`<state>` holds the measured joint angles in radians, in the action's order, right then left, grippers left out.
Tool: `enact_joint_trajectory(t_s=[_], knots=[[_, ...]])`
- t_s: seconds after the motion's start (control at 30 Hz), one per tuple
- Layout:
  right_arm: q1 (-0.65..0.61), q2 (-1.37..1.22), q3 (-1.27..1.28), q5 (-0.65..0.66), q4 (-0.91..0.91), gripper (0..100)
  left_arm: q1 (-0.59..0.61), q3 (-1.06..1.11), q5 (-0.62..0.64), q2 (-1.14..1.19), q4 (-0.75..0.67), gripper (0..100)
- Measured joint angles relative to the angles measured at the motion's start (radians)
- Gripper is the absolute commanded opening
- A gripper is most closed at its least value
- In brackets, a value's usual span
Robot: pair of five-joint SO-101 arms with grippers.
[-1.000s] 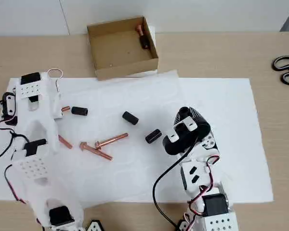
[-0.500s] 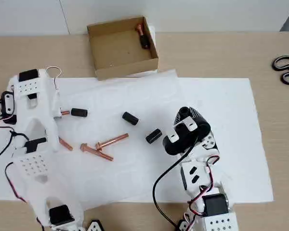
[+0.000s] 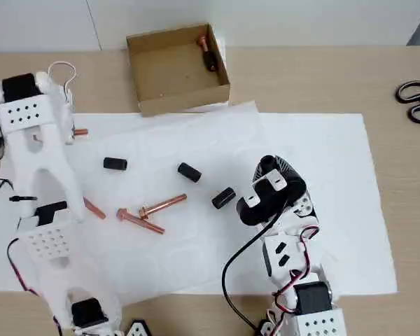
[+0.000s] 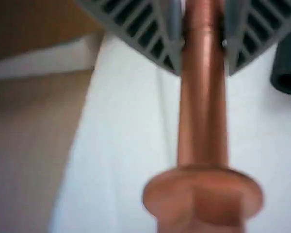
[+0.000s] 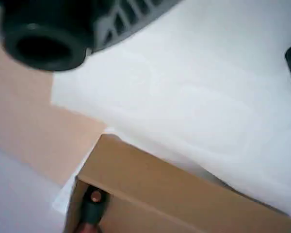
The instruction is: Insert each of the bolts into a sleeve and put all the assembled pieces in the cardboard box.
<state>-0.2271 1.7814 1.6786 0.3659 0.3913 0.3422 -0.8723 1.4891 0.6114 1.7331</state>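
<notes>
No writing, label, number or sign can be read. The cardboard box (image 3: 185, 99) has plain walls, the white paper sheet (image 3: 322, 154) on the surface (image 3: 322, 77) is blank, and the bolts (image 3: 162, 205), sleeves (image 3: 189, 171) and scissors (image 3: 416, 101) carry no legible marks.

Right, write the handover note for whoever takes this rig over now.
Left jaws: shut on a copper bolt, near the far left corner of the paper.
Right jaws: shut on a black sleeve, over the middle of the paper.
Done: one assembled piece lies in the cardboard box.
Loose on the paper: three bolts and three sleeves.
Left to do: join the held bolt and sleeve, assemble the other three pairs, then box all four.
</notes>
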Motion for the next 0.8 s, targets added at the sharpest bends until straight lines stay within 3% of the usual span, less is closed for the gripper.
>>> enact_joint_trajectory(t_s=[0.33,0.6,0.8], knots=[[0.0,0.0,0.0,0.0,0.0,0.3,-0.219,-0.13,-0.632,-0.184,0.002,1],[-0.057,0.0,0.0,0.0,0.0,0.3,-0.347,-0.124,-0.74,-0.439,0.002,1],[-0.112,0.0,0.0,0.0,0.0,0.3,-0.414,0.074,-0.743,-0.736,0.002,1]])
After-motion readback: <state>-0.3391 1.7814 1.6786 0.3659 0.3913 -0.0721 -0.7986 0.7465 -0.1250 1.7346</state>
